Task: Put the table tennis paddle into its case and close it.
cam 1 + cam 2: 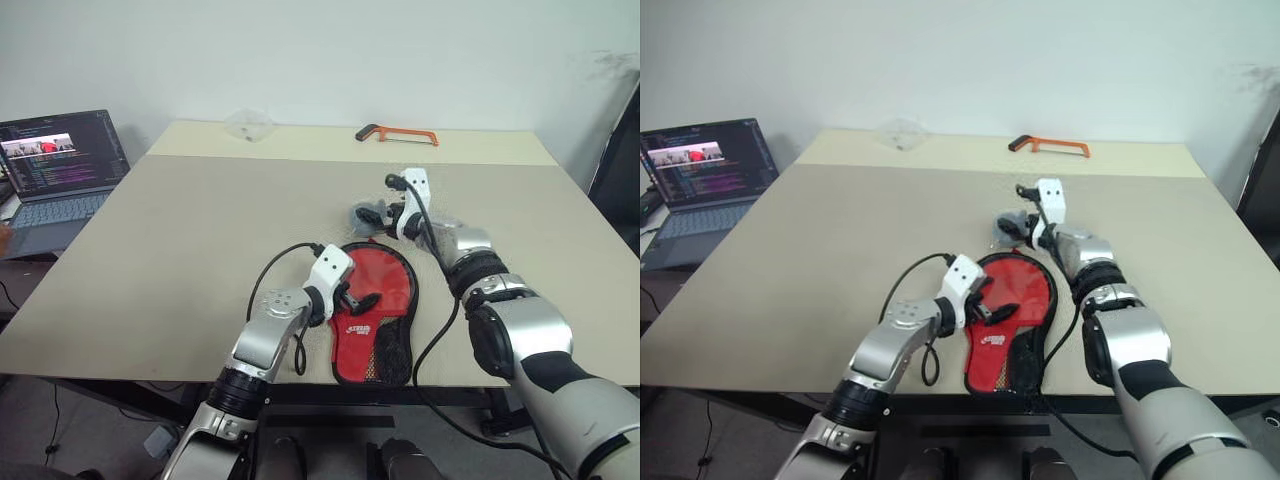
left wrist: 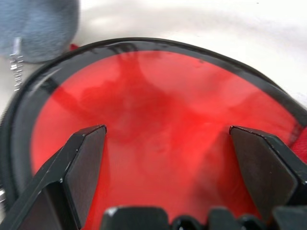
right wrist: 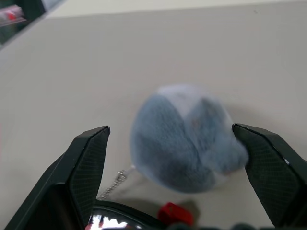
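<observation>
The case [image 1: 376, 312] lies flat near the table's front edge, clear side up and black-trimmed. The table tennis paddle's red blade [image 2: 163, 110] shows through the clear plastic, inside the case. I cannot make out its handle under the mesh end. My left gripper [image 1: 358, 298] hovers open just over the case's left side, its fingers [image 2: 88, 163] spread above the red blade. The small grey round pouch [image 3: 184, 139] sits on the table just beyond the case's round end. My right gripper [image 3: 170, 128] is open, one finger on each side of the pouch.
An orange-framed hacksaw [image 1: 398, 133] lies at the table's far edge, with a clear plastic bag [image 1: 248, 125] to its left. An open laptop [image 1: 60, 165] stands off the table's left side. The beige table [image 1: 200, 230] stretches wide to the left.
</observation>
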Motion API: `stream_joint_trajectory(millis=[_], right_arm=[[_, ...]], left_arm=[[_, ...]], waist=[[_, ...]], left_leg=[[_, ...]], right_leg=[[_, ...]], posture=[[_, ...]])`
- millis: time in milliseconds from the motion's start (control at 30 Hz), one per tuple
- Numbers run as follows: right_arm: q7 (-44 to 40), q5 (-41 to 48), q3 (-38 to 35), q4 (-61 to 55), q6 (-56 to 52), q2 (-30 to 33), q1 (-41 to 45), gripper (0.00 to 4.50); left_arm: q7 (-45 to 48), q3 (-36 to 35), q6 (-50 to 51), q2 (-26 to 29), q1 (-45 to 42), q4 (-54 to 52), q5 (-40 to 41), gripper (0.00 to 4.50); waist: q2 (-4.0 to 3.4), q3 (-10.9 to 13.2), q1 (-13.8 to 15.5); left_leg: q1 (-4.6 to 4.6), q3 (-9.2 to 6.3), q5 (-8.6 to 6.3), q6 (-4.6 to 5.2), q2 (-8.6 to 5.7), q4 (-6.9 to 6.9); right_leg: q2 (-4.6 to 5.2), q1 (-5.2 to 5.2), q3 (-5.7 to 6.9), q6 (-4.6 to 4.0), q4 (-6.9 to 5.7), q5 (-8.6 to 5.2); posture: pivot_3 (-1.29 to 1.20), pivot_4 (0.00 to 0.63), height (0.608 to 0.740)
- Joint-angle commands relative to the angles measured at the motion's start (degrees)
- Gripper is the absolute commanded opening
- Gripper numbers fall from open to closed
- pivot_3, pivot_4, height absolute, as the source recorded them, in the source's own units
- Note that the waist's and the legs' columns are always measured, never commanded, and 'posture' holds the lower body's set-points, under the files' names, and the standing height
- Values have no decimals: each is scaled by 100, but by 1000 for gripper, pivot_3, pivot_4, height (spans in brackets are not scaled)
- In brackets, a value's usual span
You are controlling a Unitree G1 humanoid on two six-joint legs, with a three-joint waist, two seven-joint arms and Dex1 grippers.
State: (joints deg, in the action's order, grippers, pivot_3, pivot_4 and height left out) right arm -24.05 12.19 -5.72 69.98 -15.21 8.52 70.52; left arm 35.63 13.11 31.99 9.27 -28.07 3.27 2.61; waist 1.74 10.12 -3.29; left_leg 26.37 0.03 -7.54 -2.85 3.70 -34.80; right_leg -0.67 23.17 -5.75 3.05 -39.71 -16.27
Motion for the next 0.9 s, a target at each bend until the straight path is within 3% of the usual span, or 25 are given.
stream_joint_trajectory(millis=[33,367,467,767,900], right_arm=[[327,-213,-70,172,417,-53,249,4500],[811,-506,-156,464,629,-367,313,4500],[1062,-487,-252,494,683,-436,324,3849],[1335,-643,-314,509,810,-499,359,835],[1532,-738,-304,497,926,-485,416,83]], left_arm=[[-19,130,113,-83,-15,-78,74,4462],[-74,266,198,-187,-62,-171,55,4462],[-112,278,213,-210,-64,-190,65,4500],[-219,293,251,-221,-25,-263,100,4500],[-252,319,253,-231,18,-201,112,4500]], waist=[[0,0,-1],[0,0,-9],[0,0,-10],[0,0,-10],[0,0,-6]], left_leg=[[0,0,0,0,0,0],[-1,-1,0,0,0,1],[-1,-1,0,0,0,1],[-1,-1,0,0,0,2],[0,-1,0,0,0,1]], right_leg=[[0,0,0,0,0,0],[0,0,0,0,-1,0],[0,0,0,-1,0,0],[0,1,0,-1,0,0],[0,1,0,0,1,0]], posture=[[0,150,740],[0,150,740],[0,150,740],[0,150,740],[0,150,740]])
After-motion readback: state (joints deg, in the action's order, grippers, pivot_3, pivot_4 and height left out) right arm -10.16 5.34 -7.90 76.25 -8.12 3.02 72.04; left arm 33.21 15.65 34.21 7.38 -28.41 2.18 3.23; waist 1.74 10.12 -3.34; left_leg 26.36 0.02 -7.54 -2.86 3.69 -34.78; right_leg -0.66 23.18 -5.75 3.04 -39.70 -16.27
